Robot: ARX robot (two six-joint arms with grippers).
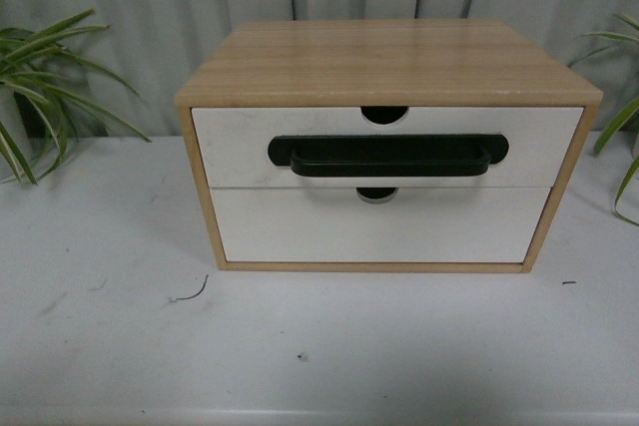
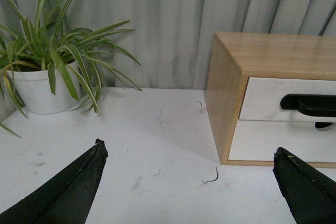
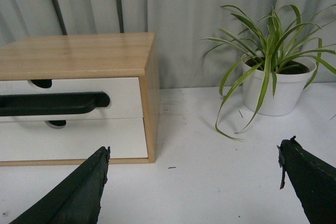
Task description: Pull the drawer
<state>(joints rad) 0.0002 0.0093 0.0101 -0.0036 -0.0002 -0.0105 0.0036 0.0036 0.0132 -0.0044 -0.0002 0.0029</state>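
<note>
A light wood cabinet (image 1: 389, 57) stands on the white table (image 1: 110, 326). Its upper drawer (image 1: 240, 147) has a white front, a long black bar handle (image 1: 387, 157) and a half-round notch in its top edge; it sits flush and closed. That drawer (image 2: 265, 98) also shows in the left wrist view, and the drawer (image 3: 123, 95) in the right wrist view. My left gripper (image 2: 189, 150) hangs open over the table, left of the cabinet. My right gripper (image 3: 193, 153) hangs open to its right. Neither arm appears in the front view.
Below is a white-fronted drawer without a handle (image 1: 379, 231), also closed. A potted plant in a white pot (image 2: 39, 90) stands left of the cabinet, another potted plant (image 3: 275, 90) right of it. Grey curtains hang behind. A small dark curl of debris (image 1: 190, 294) lies on the table.
</note>
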